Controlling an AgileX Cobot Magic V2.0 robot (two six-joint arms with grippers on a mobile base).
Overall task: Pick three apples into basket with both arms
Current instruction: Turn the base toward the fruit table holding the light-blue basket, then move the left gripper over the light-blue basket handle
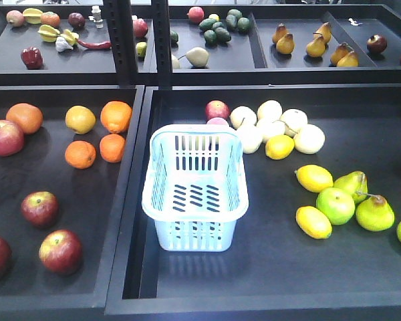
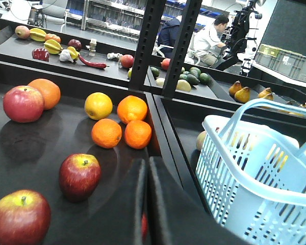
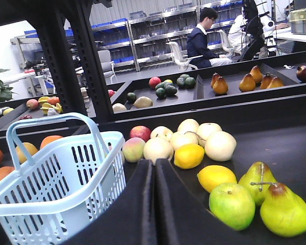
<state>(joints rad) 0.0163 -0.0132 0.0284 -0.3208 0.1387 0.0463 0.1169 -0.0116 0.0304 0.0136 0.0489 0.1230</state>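
A basket (image 1: 197, 235) sits at the left end of the right tray (image 1: 307, 281). In the left tray (image 1: 53, 175), 3 apples (image 1: 39, 208) lie at the front, with oranges (image 1: 112, 147) behind them. Lemons (image 1: 314, 178) and pears (image 1: 375, 214) lie right of the basket, more fruit (image 1: 271, 110) behind it.

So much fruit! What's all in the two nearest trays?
apples: four, dark red, left tray, near and left side
oranges: four, orange, left tray, far side
yellow fruit: one, yellow, beside the oranges
basket: one, pale blue, empty, right tray's left end
pale fruits: cluster, whitish, right tray behind basket
lemons: three, yellow, right tray
green apple: one, green, right tray
green pears: at least two, yellow-green, right tray's right side
left gripper: one, black, shut
right gripper: one, black, shut
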